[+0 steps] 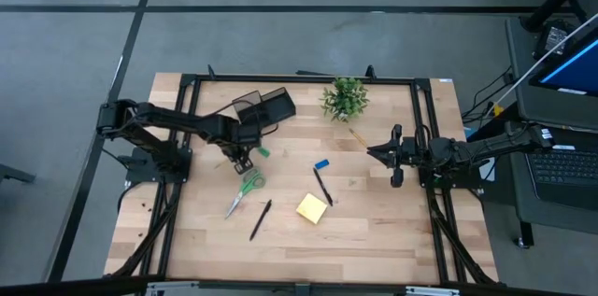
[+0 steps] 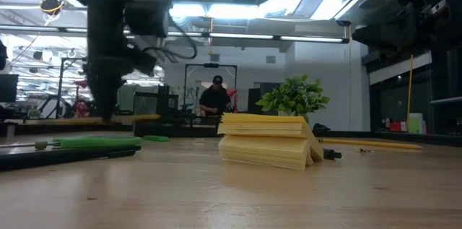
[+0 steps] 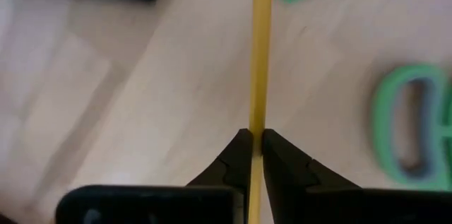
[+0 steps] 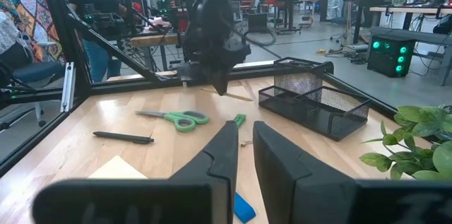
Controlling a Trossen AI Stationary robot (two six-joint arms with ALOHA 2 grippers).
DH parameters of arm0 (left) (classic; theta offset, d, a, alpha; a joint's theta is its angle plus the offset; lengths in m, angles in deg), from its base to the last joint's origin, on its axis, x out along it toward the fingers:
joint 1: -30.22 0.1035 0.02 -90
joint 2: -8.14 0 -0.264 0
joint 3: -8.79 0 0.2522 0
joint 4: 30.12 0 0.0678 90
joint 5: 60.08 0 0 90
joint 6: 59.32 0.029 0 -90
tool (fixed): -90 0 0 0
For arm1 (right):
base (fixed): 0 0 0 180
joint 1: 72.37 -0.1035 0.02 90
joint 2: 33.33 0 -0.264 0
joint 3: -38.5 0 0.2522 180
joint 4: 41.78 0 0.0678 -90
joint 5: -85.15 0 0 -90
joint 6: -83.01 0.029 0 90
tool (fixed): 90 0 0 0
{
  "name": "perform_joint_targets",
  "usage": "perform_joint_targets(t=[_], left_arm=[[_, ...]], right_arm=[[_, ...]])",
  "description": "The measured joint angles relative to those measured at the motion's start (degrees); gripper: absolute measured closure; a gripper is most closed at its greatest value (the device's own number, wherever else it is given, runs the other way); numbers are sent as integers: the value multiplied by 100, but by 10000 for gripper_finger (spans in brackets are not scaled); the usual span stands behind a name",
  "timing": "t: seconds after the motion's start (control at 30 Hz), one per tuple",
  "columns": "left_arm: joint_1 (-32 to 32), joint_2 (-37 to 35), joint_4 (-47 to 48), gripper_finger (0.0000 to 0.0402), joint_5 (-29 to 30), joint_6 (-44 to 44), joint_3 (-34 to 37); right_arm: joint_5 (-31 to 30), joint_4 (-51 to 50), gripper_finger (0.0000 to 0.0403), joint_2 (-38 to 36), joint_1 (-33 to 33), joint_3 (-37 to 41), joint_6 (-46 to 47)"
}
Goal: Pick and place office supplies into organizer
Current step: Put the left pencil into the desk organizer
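**A:** Left pincer is down over the desk, and look at the wrist view: its fingertips are clamped on a thin wooden stick, the yellow shaft running straight out ahead of them.

**B:** Clenched tight on it, yes. And just beside that pincer, on the side away from the organizer, lie the green-handled scissors, flat on the wood, handles nearest the pincer.

**A:** The organizer sits near the left pincer on its other side, toward the far edge of the desk. From the right wrist view its mesh walls show two compartments, and I can't make out anything inside them.

**B:** A small green block rests right next to the left pincer too.

**A:** Now the right pincer: hanging well apart from all that, fingers drawn close with only a narrow gap, gripping nothing.

**B:** Between the two pincers: the small blue block, one black pen, the yellow sticky-note pad, and a second black pen nearer the scissors.

**A:** And the potted plant stands beyond the right pincer, beside the organizer.
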Motion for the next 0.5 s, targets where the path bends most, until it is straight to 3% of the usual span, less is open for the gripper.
perform_joint_targets(t=[0.2,0.5], left_arm=[[-3,-4,522,379,478,563,-760],[10,-9,2428,379,1724,435,-2247]], right_arm=[[0,-1,354,2,1,0,1],[0,-1,354,1,-1,0,1]])
